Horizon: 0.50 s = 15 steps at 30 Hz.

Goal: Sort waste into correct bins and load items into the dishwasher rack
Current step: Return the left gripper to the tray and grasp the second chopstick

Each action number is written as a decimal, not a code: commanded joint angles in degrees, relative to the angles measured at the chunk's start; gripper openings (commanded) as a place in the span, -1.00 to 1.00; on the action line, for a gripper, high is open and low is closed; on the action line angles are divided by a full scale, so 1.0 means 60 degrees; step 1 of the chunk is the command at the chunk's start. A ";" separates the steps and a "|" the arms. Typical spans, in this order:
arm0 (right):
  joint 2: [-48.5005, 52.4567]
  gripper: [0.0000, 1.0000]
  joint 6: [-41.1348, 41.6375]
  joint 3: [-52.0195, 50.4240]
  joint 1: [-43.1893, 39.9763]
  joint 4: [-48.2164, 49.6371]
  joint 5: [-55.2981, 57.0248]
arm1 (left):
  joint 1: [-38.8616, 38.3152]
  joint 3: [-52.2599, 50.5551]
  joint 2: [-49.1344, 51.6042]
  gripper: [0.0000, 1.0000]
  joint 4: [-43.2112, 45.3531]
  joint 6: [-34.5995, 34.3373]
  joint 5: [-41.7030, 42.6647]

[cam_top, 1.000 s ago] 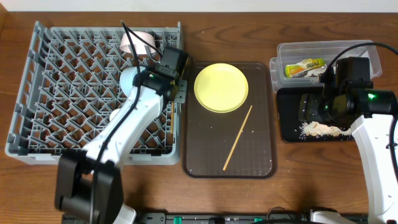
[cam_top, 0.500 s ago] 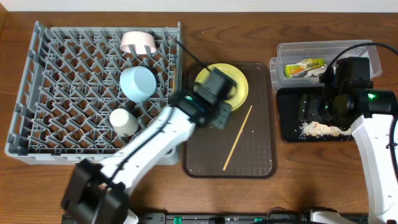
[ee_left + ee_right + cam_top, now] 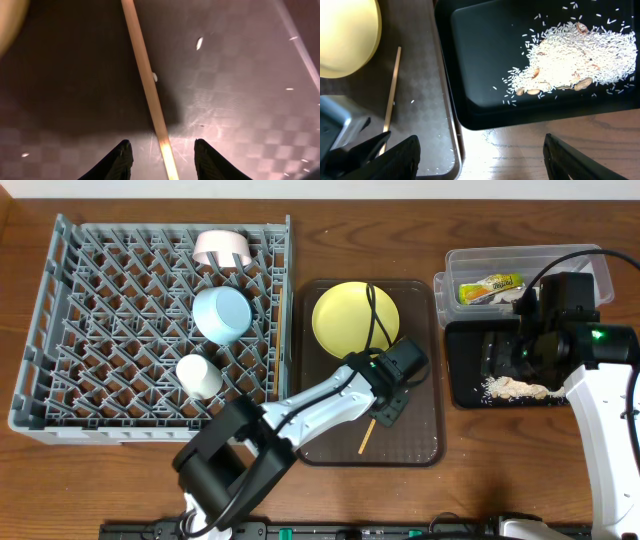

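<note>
One thin wooden chopstick (image 3: 365, 438) lies slantwise on the brown tray (image 3: 420, 435). My left gripper (image 3: 386, 406) is open low over it, and the chopstick (image 3: 145, 85) runs between the two fingertips (image 3: 162, 150). The yellow-green plate (image 3: 345, 320) sits at the tray's far end. The blue bowl (image 3: 220, 313), pink bowl (image 3: 222, 248) and white cup (image 3: 198, 375) stand in the grey rack (image 3: 100, 330). My right gripper (image 3: 497, 352) is open and empty (image 3: 480, 150) above the black tray (image 3: 485, 107), which holds rice scraps (image 3: 570, 55). The wrapper (image 3: 490, 288) lies in the clear tub (image 3: 560, 258). Crumpled paper is out of view.
Stray rice grains (image 3: 199, 43) dot the brown tray. Bare wooden table (image 3: 530, 155) lies in front of the black tray. The left arm's cable (image 3: 372, 310) crosses over the plate.
My left arm has swung from the rack's right edge across the plate and down to the chopstick on the brown tray. The right arm has not moved.
</note>
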 commanded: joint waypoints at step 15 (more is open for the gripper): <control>-0.0069 0.54 -0.0076 0.0076 -0.0069 -0.0033 -0.0004 | -0.0113 -0.0102 0.0816 -0.81 0.0146 -0.0488 -0.0047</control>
